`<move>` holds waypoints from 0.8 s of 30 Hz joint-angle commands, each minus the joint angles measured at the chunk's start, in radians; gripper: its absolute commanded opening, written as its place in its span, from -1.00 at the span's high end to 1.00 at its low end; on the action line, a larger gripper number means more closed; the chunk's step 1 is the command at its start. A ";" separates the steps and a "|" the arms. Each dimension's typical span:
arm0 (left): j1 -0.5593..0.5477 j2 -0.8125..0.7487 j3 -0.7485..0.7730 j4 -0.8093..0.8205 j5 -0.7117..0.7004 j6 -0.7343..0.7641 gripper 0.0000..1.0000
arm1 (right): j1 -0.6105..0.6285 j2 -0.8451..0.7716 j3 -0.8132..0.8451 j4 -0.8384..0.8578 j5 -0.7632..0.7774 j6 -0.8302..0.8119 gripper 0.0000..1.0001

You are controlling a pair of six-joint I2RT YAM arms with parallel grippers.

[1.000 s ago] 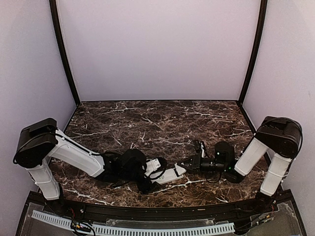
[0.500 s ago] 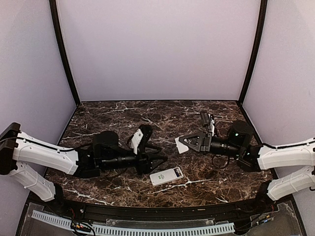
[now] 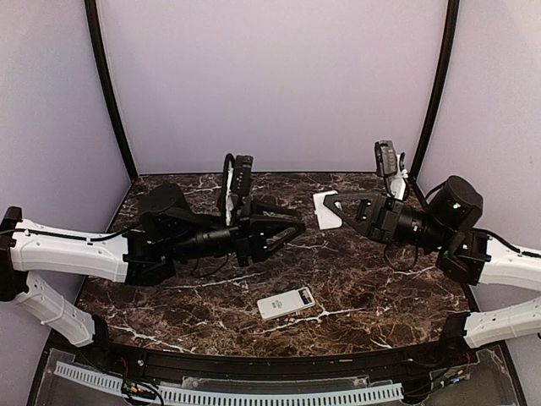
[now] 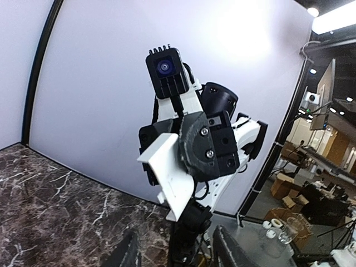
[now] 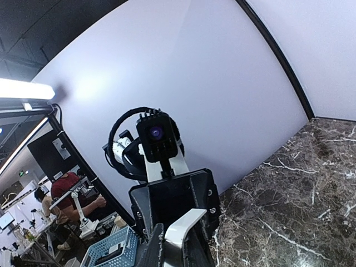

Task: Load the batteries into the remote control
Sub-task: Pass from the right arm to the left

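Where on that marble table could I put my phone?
The table is bare left and right of the remote control and along the back wall. Crowded centre: the left gripper and right gripper, holding a white piece, face each other.

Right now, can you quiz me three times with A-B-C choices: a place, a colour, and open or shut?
1. Where is the small white rectangular remote control?
A. Hanging on the back wall.
B. Lying on the marble-patterned tabletop near its front edge.
C. Clamped in an end effector.

2. What colour is that tabletop?
A. Dark brown, white veins.
B. Green.
C. Yellow.

3. What is the right end effector doing?
A. Spread open, empty.
B. Gripping the remote.
C. Pinching a flat white plastic piece.

Answers: B, it lies apart from both arms; A, seen from above; C, wrist views show it clamped.
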 commanded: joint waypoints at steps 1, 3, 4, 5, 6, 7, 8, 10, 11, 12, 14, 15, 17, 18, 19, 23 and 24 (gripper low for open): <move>-0.004 0.046 0.076 0.068 0.106 -0.080 0.24 | 0.061 -0.011 0.070 -0.025 0.031 -0.107 1.00; -0.010 0.058 0.090 0.076 0.112 -0.083 0.30 | 0.076 -0.012 0.083 -0.029 0.043 -0.117 1.00; -0.020 0.058 0.092 0.079 0.110 -0.077 0.31 | 0.081 -0.010 0.088 -0.030 0.047 -0.121 1.00; -0.027 0.057 0.096 0.081 0.101 -0.051 0.32 | 0.086 -0.011 0.091 -0.032 0.052 -0.124 1.00; -0.047 0.052 0.097 0.080 0.095 -0.033 0.31 | 0.088 -0.010 0.094 -0.034 0.055 -0.127 1.00; -0.057 0.052 0.100 0.071 0.081 0.009 0.30 | 0.092 -0.009 0.097 -0.035 0.055 -0.130 1.00; -0.074 0.052 0.103 0.066 0.076 0.039 0.27 | 0.094 -0.009 0.100 -0.037 0.056 -0.132 1.00; -0.086 0.062 0.114 0.055 0.067 0.047 0.26 | 0.097 -0.006 0.108 -0.040 0.052 -0.138 1.00; -0.087 0.063 0.117 0.059 0.064 0.044 0.26 | 0.099 -0.004 0.114 -0.043 0.051 -0.141 1.00; -0.088 0.066 0.117 0.065 0.061 0.038 0.28 | 0.100 -0.001 0.119 -0.045 0.050 -0.143 1.00; -0.088 0.069 0.115 0.086 0.057 0.036 0.32 | 0.106 0.001 0.123 -0.048 0.047 -0.146 1.00; -0.088 0.071 0.116 0.097 0.057 0.038 0.35 | 0.107 0.003 0.123 -0.047 0.048 -0.146 1.00; -0.090 0.076 0.120 0.104 0.048 0.045 0.41 | 0.110 0.005 0.121 -0.044 0.049 -0.146 1.00; -0.090 0.077 0.120 0.105 0.043 0.050 0.46 | 0.112 0.003 0.120 -0.041 0.048 -0.146 1.00; -0.090 0.077 0.117 0.103 0.033 0.053 0.49 | 0.113 0.002 0.121 -0.043 0.048 -0.147 1.00; -0.090 0.052 0.091 0.071 0.000 0.091 0.53 | 0.115 -0.017 0.125 -0.067 0.053 -0.154 1.00; -0.090 0.034 0.077 0.063 -0.019 0.108 0.53 | 0.114 -0.022 0.125 -0.071 0.055 -0.156 1.00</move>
